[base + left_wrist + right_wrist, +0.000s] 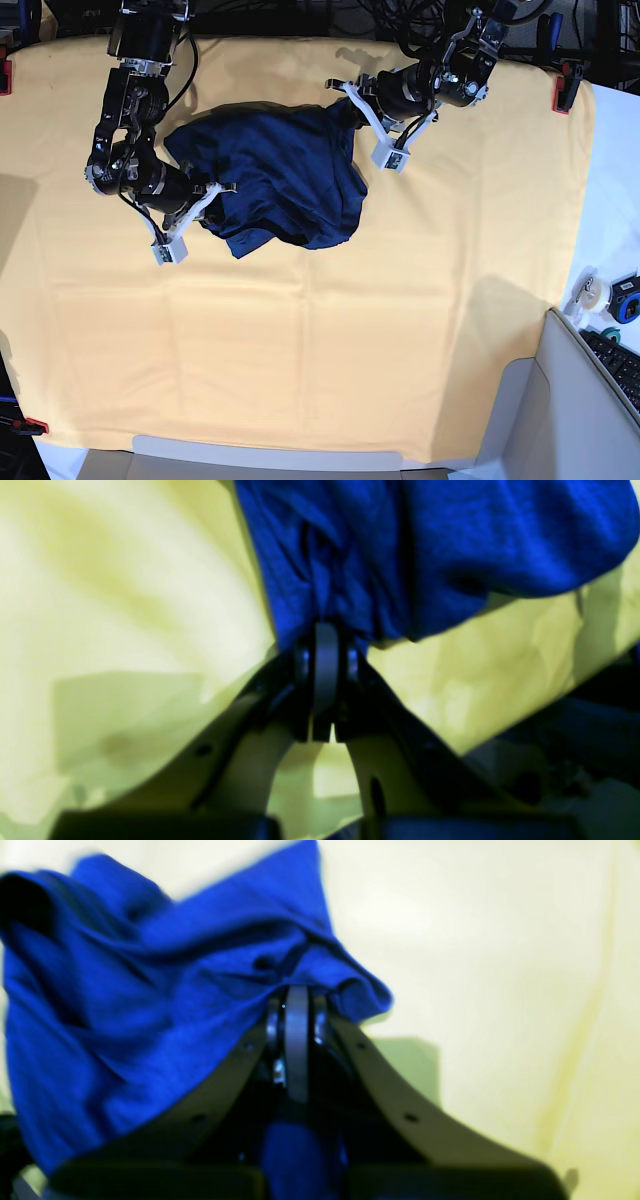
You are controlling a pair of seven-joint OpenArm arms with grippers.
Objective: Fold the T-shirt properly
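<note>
Both grippers, left [326, 635] and right [296, 997], have fingers pinching bunched edges of the dark navy knit T-shirt [285, 180], at about two and eight o'clock, presumably to spread it over the yellow-clothed surface [330, 350].

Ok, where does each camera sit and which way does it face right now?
Left wrist: rides the left arm, looks along the left hand, shut on the T-shirt, above the yellow cloth.
Right wrist: rides the right arm, looks along the right hand, shut on the shirt.
Base: overhead, looks down on both arms.
Shared: all three show the T-shirt and the cloth.
</note>
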